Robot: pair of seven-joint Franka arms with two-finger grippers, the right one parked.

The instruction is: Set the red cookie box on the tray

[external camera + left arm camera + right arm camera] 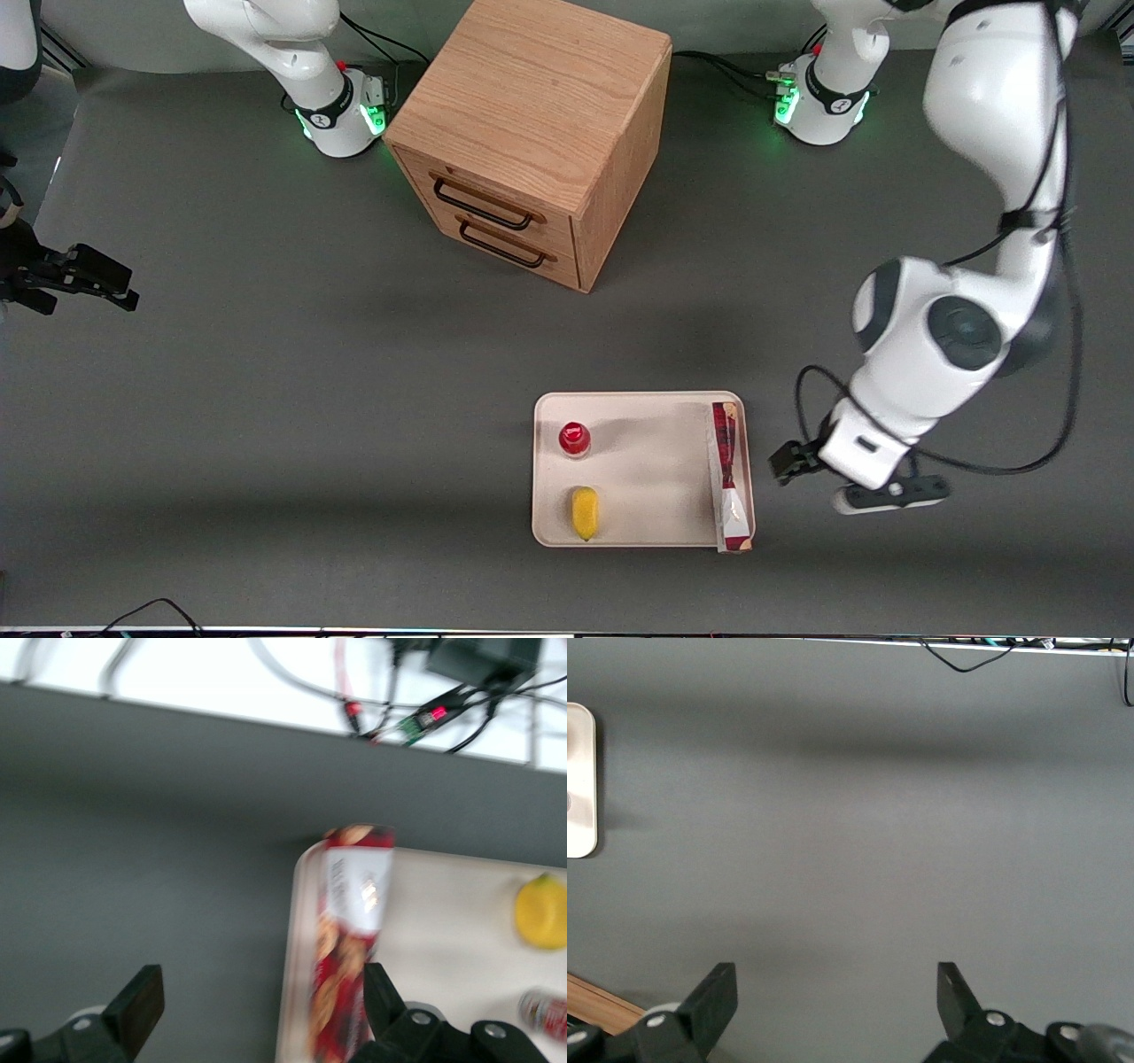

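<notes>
The red cookie box (pixel 728 474) lies lengthwise on the cream tray (pixel 647 532), along the rim toward the working arm's end of the table. Its white end is nearer the front camera and reaches just past the tray's corner. My gripper (pixel 787 462) hovers beside that rim, over the grey mat, close to the box's middle. In the left wrist view the gripper (pixel 261 1005) is open. The box (pixel 350 948) shows just inside one finger (pixel 381 997), on the tray (pixel 443 930). The gap between the fingers otherwise holds only the tray rim and mat.
A red-capped bottle (pixel 574 439) and a yellow item (pixel 585 512) also sit on the tray, toward the parked arm's side. A wooden drawer cabinet (pixel 532 133) stands farther from the front camera. Cables (pixel 425 713) run past the table edge nearest that camera.
</notes>
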